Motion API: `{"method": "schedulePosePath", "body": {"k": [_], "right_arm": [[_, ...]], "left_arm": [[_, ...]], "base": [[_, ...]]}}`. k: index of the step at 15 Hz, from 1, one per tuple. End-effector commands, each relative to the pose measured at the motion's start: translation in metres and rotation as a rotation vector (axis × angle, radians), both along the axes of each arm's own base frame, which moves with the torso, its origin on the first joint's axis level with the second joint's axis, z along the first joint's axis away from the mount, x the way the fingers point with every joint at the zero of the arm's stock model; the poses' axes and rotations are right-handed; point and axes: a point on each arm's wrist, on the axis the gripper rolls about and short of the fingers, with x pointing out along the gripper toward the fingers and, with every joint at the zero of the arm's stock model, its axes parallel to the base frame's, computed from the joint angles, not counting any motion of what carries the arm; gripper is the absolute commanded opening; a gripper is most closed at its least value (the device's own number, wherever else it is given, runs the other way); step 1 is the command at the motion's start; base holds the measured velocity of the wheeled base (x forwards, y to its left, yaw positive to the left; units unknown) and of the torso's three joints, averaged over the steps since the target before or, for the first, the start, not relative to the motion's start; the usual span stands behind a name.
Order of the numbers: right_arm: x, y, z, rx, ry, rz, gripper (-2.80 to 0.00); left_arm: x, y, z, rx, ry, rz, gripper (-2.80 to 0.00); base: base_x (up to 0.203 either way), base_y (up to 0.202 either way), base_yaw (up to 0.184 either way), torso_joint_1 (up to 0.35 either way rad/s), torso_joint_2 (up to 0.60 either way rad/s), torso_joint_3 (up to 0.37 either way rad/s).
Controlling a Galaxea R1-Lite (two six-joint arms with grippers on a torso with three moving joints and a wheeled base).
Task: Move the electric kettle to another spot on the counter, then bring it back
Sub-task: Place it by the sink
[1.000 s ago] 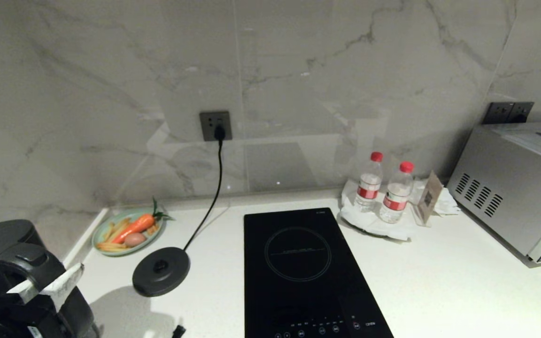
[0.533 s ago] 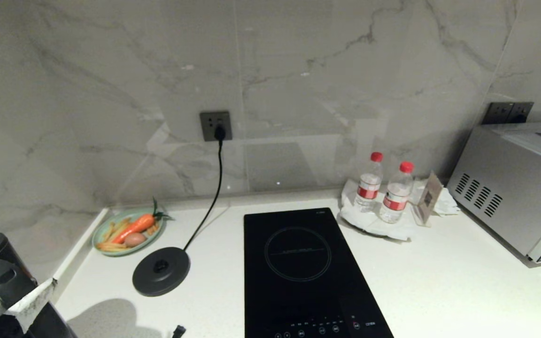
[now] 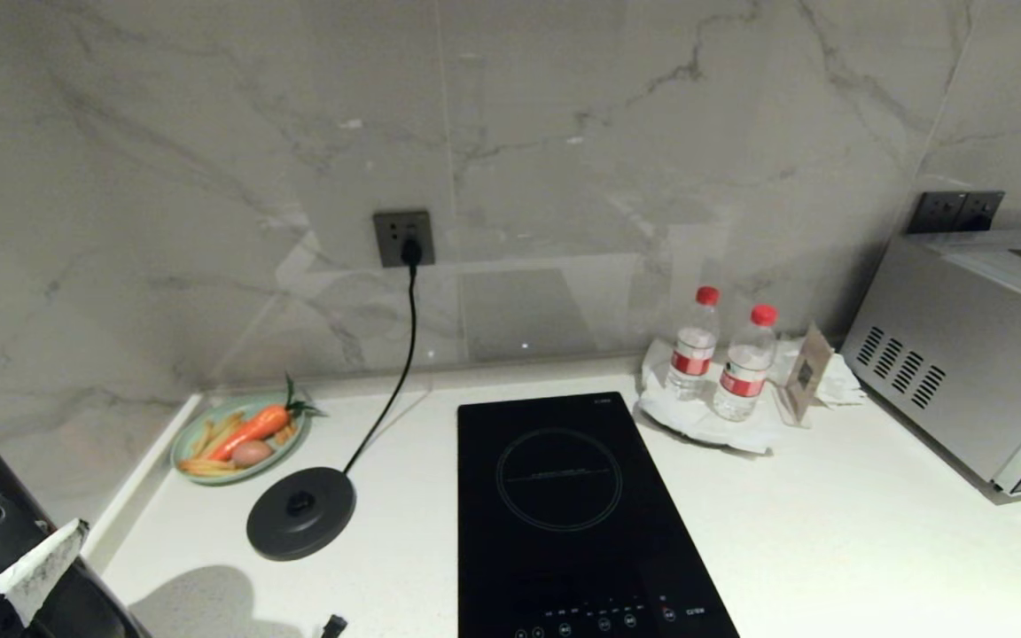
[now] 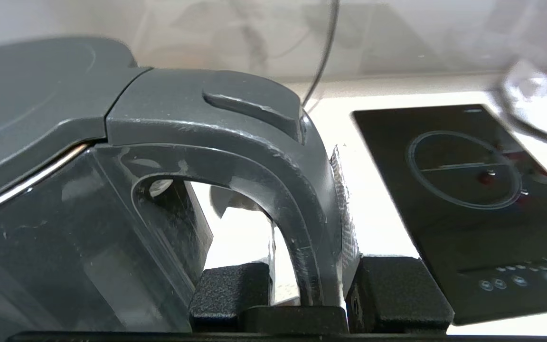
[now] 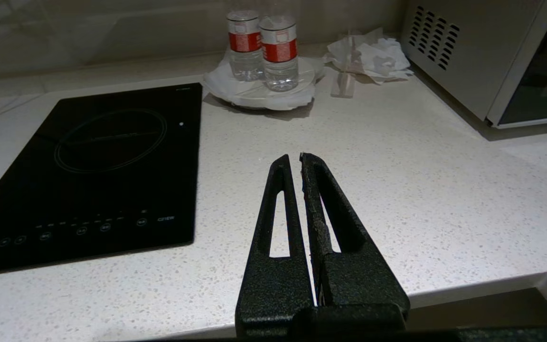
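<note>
Left wrist view: our left fingers (image 4: 314, 289) clench the kettle (image 4: 50, 156) handle; we should keep it upright over the worktop (image 3: 830, 540).

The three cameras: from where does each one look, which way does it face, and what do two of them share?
Head: high, facing the counter and wall; left gripper at lower left.
Left wrist: behind fingers shut on the kettle handle.
Right wrist: behind the shut right gripper, above the counter's front.
All three share the cooktop.
</note>
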Motion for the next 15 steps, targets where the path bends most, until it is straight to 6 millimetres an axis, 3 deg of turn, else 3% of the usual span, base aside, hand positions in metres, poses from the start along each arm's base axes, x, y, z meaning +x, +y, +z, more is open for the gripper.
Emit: {"method": "schedulePosePath", "body": {"k": [1, 8, 15], "right_arm": [[0.0, 0.0, 0.0, -0.001, 0.0, 0.0, -2.8], [0.0, 0.0, 0.0, 0.0, 0.0, 0.0, -2.8], [0.0, 0.0, 0.0, 0.0, 0.0, 0.0, -2.8]], "left_arm": [[0.0005, -0.0004, 0.0005, -0.003, -0.001, -0.006, -2.8], [0.0, -0.0001, 0.0064, -0.016, -0.026, -0.01, -2.8], [-0.0008, -0.0006, 0.0053, -0.017, -0.022, -0.049, -2.8]], "base": [[-0.001, 0.077, -0.004, 0.002, 0.01, -0.003], [0.0, 0.155, -0.005, 0.004, 0.0, 0.003], [0.0, 0.0, 0.0, 0.0, 0.0, 0.0]]}}
